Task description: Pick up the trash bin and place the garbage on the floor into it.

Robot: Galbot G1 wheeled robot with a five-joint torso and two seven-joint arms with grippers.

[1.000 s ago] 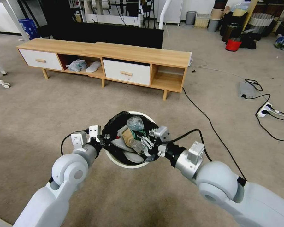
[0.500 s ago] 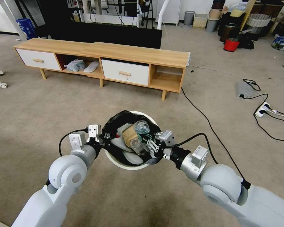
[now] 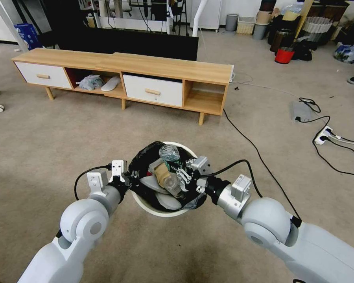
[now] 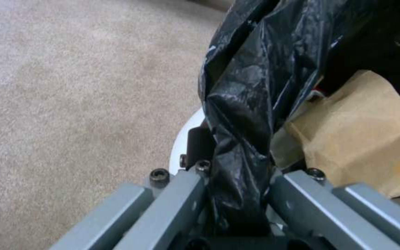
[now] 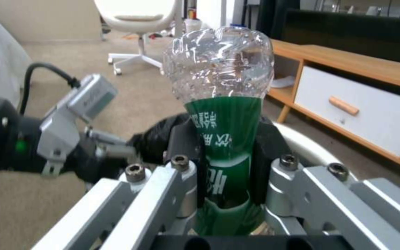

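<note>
- The trash bin (image 3: pixel 160 210) is held above the floor (image 3: pixel 67 149), in front of the wooden cabinet (image 3: pixel 145 74).
- Its black bag (image 4: pixel 241 104) is pinched at the rim by the left gripper (image 3: pixel 126 181), jaws closed on the fold.
- A green-labelled bottle (image 5: pixel 223 139) is clamped by the right gripper (image 3: pixel 183 175) over the bin's mouth, jaws tight around its middle.
- A tan paper bag is seen inside.
</note>
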